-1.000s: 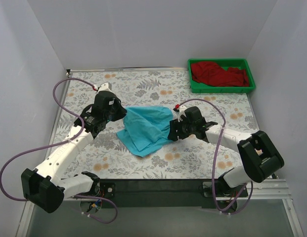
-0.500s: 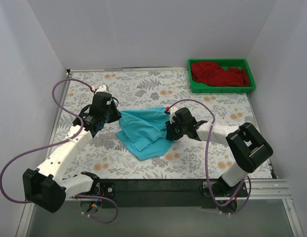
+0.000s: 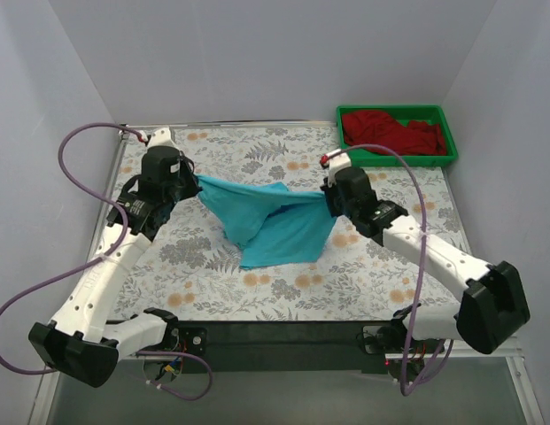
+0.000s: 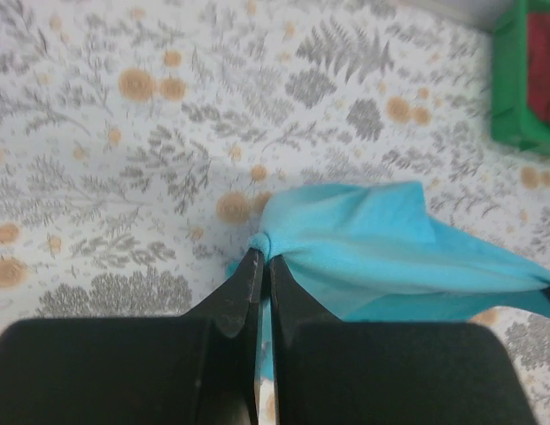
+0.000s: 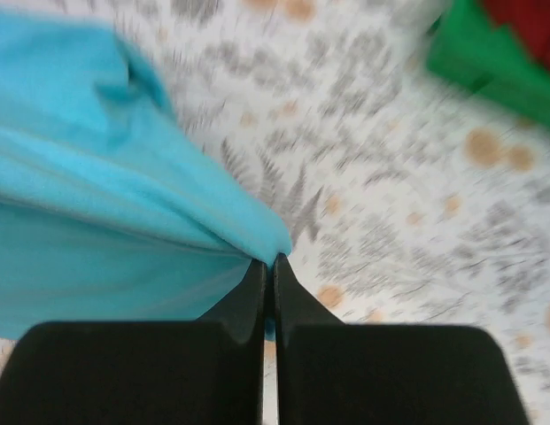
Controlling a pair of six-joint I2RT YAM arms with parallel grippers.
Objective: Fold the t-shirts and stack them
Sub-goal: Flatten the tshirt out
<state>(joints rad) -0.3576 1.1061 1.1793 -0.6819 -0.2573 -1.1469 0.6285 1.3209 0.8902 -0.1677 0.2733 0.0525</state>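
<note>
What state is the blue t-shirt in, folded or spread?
Neither: the blue t-shirt hangs bunched, pulled between the left gripper and right gripper, both shut on its edges.

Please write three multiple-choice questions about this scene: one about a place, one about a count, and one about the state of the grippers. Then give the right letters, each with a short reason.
1. Where is the dark red t-shirt?
A) spread flat between the two arms
B) in the green tray at the far right corner
C) hanging over an arm

2. How many t-shirts are in view?
A) one
B) two
C) four

3. How do the left gripper and the right gripper stand?
A) both wide open above the cloth
B) left shut, right open
C) both shut on the turquoise-blue t-shirt

Answers:
1 B, because the red cloth lies heaped inside the tray's walls.
2 B, because only one red and one turquoise-blue shirt can be seen.
3 C, because each wrist view shows the fingers pinched together on an edge of the blue cloth, which stretches between them.
</note>
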